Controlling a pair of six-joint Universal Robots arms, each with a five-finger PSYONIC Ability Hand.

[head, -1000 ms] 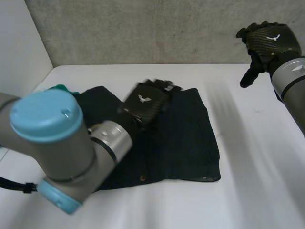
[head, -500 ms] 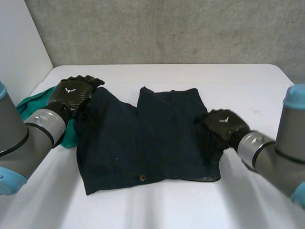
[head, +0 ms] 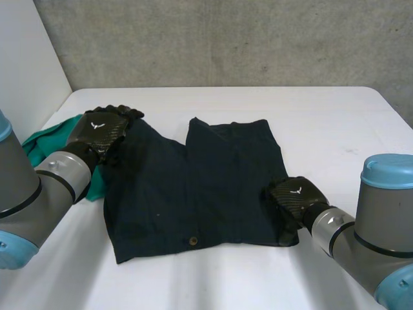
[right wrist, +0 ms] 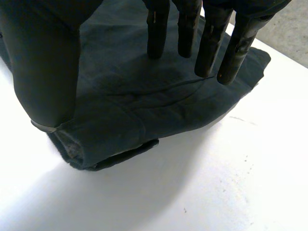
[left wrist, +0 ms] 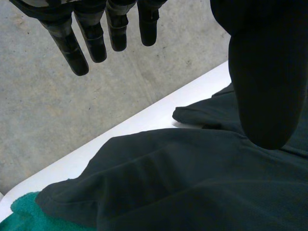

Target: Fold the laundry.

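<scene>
Fingers spread, pinching nothing: left hand (head: 102, 129) over the upper-left corner of the shorts (head: 213, 181), right hand (head: 293, 197) at the lower-right corner

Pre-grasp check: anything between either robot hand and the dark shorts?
Nothing visible on the dark shorts. The left robot hand open over their far left corner, the right robot hand over the near right corner. A green cloth lies beside the left corner, not between.
</scene>
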